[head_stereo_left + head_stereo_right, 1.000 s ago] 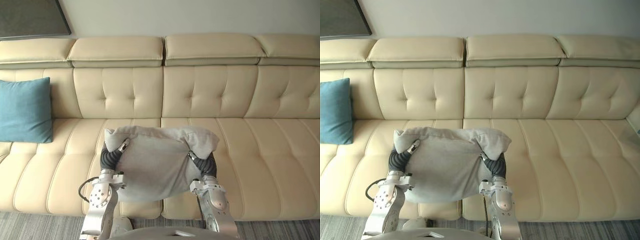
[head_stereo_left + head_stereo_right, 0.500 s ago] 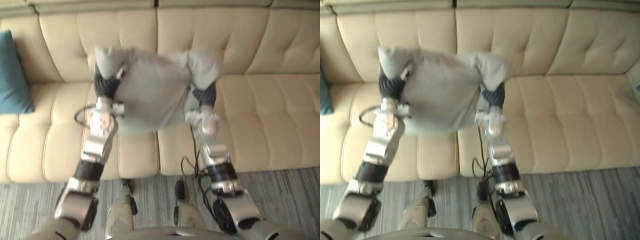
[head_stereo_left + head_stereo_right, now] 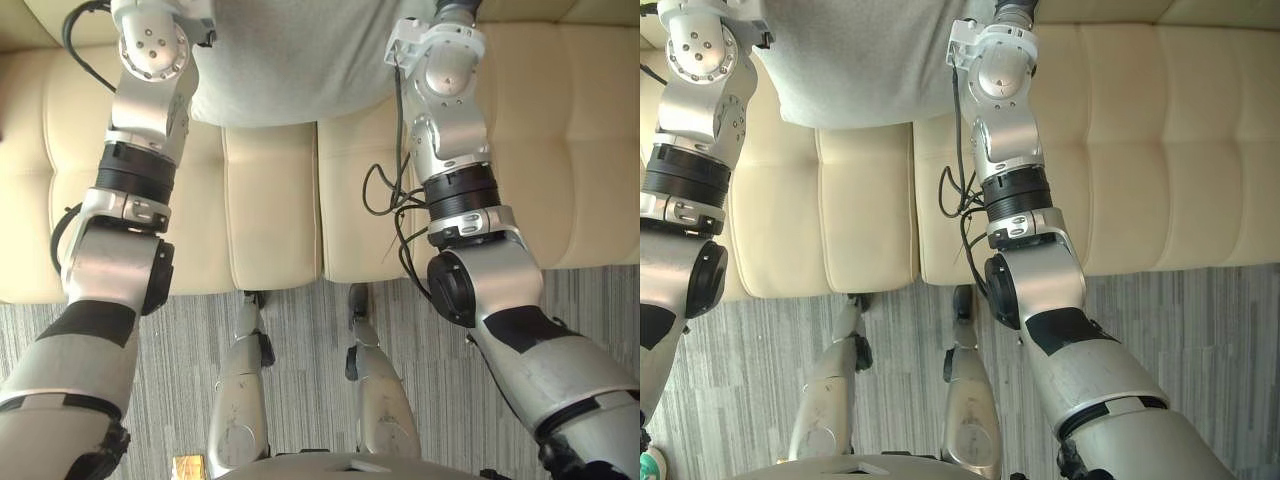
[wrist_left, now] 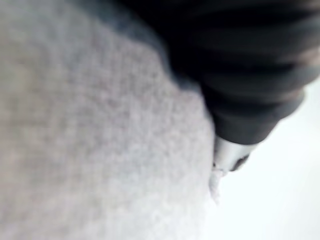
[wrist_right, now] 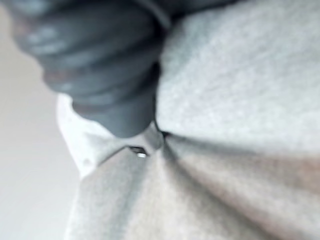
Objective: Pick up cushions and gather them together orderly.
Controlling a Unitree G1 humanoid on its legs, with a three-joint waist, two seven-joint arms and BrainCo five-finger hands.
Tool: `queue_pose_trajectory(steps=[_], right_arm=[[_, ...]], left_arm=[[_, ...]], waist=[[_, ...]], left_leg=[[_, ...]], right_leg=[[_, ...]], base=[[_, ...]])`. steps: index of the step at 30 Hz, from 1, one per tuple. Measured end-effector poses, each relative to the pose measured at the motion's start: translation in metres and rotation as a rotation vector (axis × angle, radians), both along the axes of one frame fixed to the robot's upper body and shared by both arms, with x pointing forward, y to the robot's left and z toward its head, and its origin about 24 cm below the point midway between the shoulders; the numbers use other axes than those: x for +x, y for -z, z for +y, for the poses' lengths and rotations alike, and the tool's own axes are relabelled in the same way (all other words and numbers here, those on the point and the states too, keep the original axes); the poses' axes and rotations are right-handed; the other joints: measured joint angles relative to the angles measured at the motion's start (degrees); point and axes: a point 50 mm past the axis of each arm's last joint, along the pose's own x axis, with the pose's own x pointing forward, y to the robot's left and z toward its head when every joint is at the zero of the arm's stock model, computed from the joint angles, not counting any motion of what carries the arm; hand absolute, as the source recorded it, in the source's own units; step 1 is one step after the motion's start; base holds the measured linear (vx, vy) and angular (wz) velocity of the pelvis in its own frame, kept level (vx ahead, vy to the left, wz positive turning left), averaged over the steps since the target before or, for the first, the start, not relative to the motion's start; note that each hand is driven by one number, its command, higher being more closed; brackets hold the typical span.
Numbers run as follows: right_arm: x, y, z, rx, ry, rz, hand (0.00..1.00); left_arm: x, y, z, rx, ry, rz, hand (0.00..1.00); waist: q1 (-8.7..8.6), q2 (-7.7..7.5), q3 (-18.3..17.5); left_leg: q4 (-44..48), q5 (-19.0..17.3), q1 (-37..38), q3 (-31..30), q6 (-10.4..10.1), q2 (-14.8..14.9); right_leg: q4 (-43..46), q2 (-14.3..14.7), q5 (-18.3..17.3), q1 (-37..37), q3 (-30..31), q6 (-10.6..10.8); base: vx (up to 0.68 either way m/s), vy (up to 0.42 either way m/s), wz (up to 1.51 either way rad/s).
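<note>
**Grey cushion held up in front of the sofa, both hands at its sides**

Head views: the grey cushion (image 3: 290, 60) sits at the top edge of the view, its upper part cut off by that edge. Its lower edge is a gentle curve that overlaps the seat of the cream sofa (image 3: 270, 210). I cannot tell whether the cushion touches the seat or hangs clear of it. The cushion lies between the left arm (image 3: 140, 180) and the right arm (image 3: 455, 170), which both reach up to it, one at each side. Below the sofa front runs a grey striped carpet (image 3: 1200, 330).

Left wrist view: the left hand (image 4: 250, 75) lies with its dark ribbed cover tight against the grey cloth at the cushion's edge. The cloth runs smooth here, with no creases. I cannot tell how far this hand is closed.

Right wrist view: the right hand (image 5: 100, 65) is pressed against the cushion. Just past its ribbed cover a fingertip (image 5: 140, 150) is sunk into the cloth. The cloth gathers into deep folds that fan out from that spot, so this hand has the cushion's cloth pinched.

Cushion location: up between the two hands, over the middle seam of the sofa seat.
</note>
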Motion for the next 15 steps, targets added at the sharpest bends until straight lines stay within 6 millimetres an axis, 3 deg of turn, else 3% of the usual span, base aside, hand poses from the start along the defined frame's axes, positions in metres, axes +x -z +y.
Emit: queue_pose_trajectory(steps=[4,5,6,9,15], right_arm=[[-0.003,-0.008,0.000,0.007,0.026,-0.018,1.00],[-0.009,-0.014,0.000,0.020,0.033,-0.051,0.00],[-0.012,-0.017,-0.001,0.026,0.039,-0.068,0.00],[-0.022,-0.027,-0.011,0.067,0.059,-0.122,0.00],[-0.030,-0.028,-0.023,0.119,0.089,-0.163,0.00]], left_arm=[[0.000,-0.001,-0.002,-0.016,0.012,-0.001,1.00],[-0.002,-0.006,-0.006,-0.040,0.034,-0.021,1.00],[-0.004,-0.009,-0.008,-0.047,0.045,-0.034,0.00],[-0.010,-0.017,-0.012,-0.074,0.076,-0.077,0.00],[-0.010,-0.013,-0.010,-0.121,0.097,-0.072,0.00]], waist=[[0.29,0.10,0.8],[0.40,0.14,2.3],[0.37,0.14,2.8],[0.65,0.13,2.9],[0.83,0.12,2.9]], left_leg=[[0.0,0.6,-4.1,0.0,-0.7,0.3],[0.0,0.9,-4.2,0.0,-1.1,0.4],[0.0,1.2,-4.2,0.0,-1.5,0.3],[0.0,1.4,-6.1,0.0,-1.7,0.5],[0.0,1.4,-8.2,0.1,-1.9,0.5]], right_leg=[[1.8,0.0,0.0,-4.9,-0.2,0.0],[3.4,-0.1,-0.4,-5.7,-1.0,-0.1],[4.0,-0.2,-0.7,-5.9,-1.1,-0.1],[9.6,-0.7,-3.3,-10.1,-1.2,-0.2],[14.9,-1.2,-5.2,-14.6,-1.1,-0.4]], base=[[0.03,0.032,-0.04],[0.02,0.037,0.02],[0.02,0.033,0.05],[0.02,0.010,0.07],[0.00,-0.007,0.01]])
